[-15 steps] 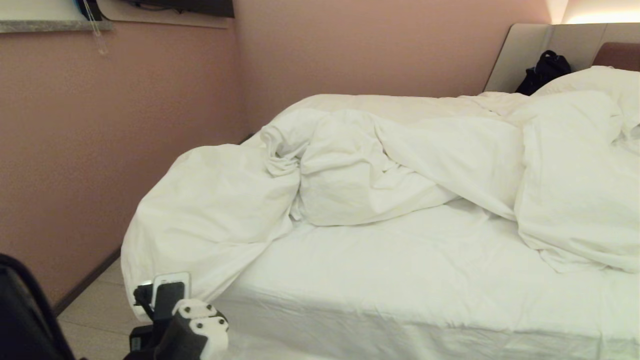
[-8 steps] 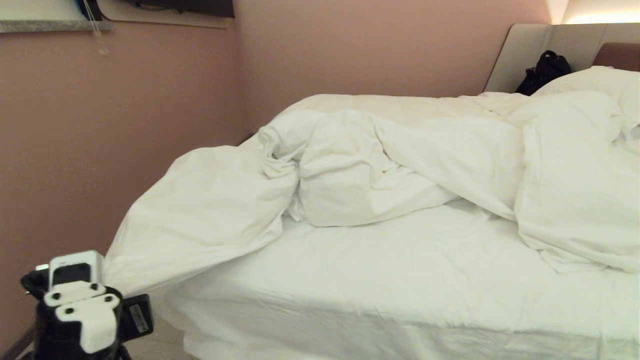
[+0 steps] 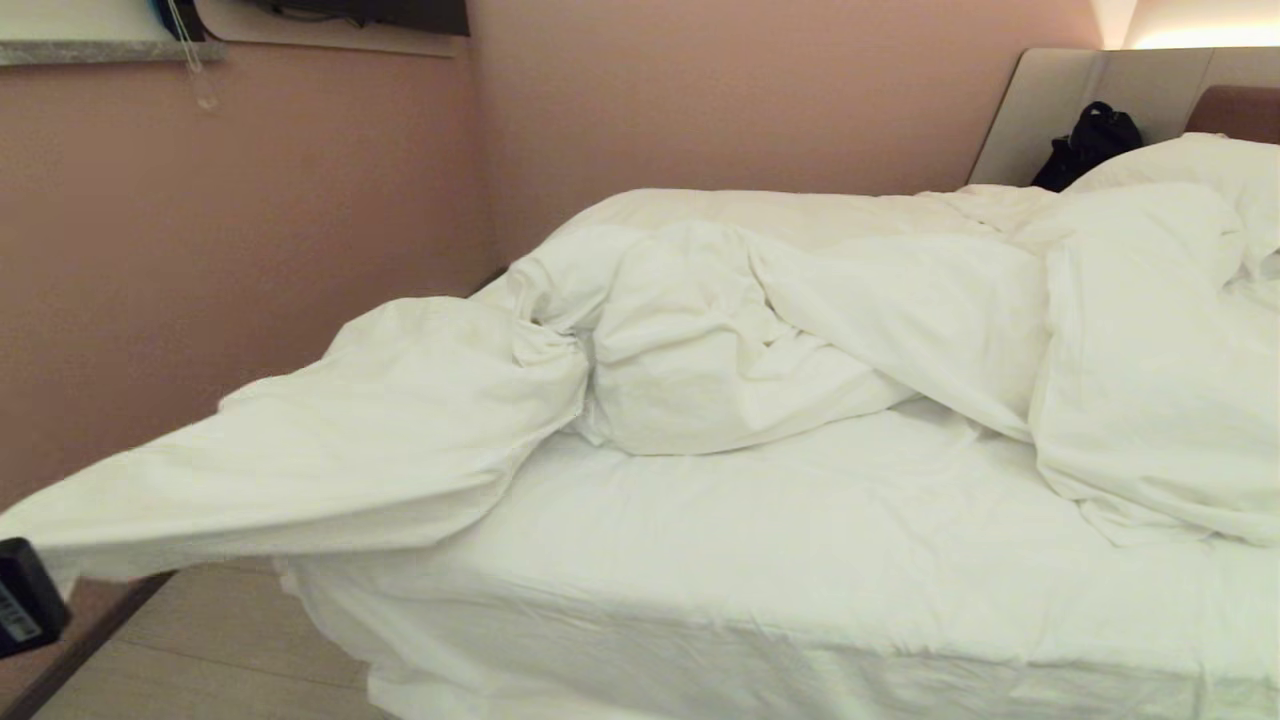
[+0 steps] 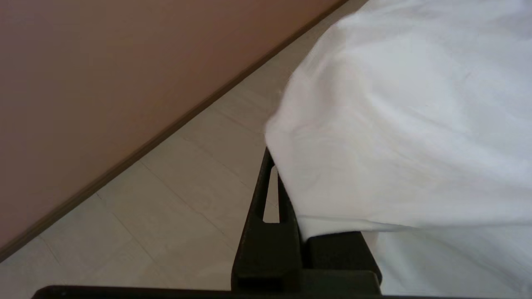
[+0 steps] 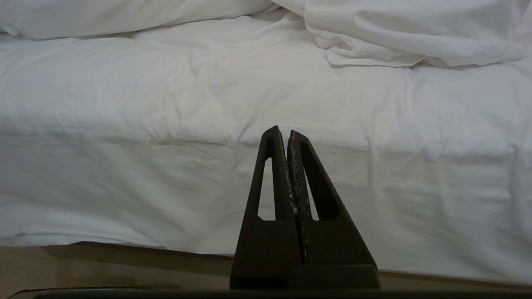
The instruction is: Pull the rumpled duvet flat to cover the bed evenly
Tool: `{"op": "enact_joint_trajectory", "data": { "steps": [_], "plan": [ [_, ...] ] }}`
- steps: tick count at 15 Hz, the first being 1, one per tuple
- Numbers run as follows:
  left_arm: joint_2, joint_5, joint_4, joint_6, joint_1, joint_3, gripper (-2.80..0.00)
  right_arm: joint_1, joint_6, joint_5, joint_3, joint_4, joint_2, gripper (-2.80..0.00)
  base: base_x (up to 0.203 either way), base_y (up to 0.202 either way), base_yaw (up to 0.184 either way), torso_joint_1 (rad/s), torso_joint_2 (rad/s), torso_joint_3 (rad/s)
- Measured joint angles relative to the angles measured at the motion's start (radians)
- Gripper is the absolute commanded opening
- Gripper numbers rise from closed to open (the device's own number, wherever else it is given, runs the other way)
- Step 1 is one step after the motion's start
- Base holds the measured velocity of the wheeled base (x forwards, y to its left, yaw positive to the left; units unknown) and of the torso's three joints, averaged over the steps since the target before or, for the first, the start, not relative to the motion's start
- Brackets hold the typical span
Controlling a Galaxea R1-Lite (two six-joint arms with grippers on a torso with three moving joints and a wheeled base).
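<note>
**Left claw has a duvet corner, stretched out past the bed's near-left end**

The left claw (image 4: 274, 166) is clamped on a corner of the duvet (image 3: 400, 420); in its wrist view the white cloth drapes over one finger and hides the pinch itself. In the head view only a dark piece of that arm shows at the far left edge, where the taut tongue of duvet ends. The right claw (image 5: 286, 137) hangs idle with its fingers pressed together, facing the near side of the bed (image 3: 800, 560).

The duvet looks thick, soft and floppy, probably light enough for one arm but prone to sag and drag. It should not slip easily from a firm pinch, and a hem or corner seems the best hold. From the held corner it runs up onto the bed, where most of it sits bunched in a twisted heap across the far half and right side, leaving the near mattress sheet bare.

On the left there is a strip of floor (image 4: 174, 187) between bed and wall (image 3: 200, 250); that gap looks narrow, so leftward pulling room is limited. The near side appears more open.
</note>
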State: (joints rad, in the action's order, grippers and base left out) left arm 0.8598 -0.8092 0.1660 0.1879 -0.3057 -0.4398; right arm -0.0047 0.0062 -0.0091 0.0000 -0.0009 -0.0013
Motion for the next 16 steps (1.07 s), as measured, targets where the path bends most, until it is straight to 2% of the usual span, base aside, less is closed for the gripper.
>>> {"op": "enact_joint_trajectory", "data": {
  "steps": [2,9,12,16],
  "plan": [
    [-0.084,0.02,-0.15,-0.005,0.03,-0.049,-2.8,0.0,0.0,0.0,0.0,0.0,0.0,-2.8,0.0,0.0,0.0,0.0,0.0,0.0],
    [-0.224,0.012,-0.335,-0.013,0.101,-0.15,-2.8,0.0,0.0,0.0,0.0,0.0,0.0,-2.8,0.0,0.0,0.0,0.0,0.0,0.0],
    [-0.26,0.012,-0.388,-0.013,0.118,-0.188,-2.8,0.0,0.0,0.0,0.0,0.0,0.0,-2.8,0.0,0.0,0.0,0.0,0.0,0.0],
    [-0.305,0.01,-0.405,-0.013,0.123,-0.223,-2.8,0.0,0.0,0.0,0.0,-0.001,0.0,-2.8,0.0,0.0,0.0,0.0,0.0,0.0]
  ]
}}
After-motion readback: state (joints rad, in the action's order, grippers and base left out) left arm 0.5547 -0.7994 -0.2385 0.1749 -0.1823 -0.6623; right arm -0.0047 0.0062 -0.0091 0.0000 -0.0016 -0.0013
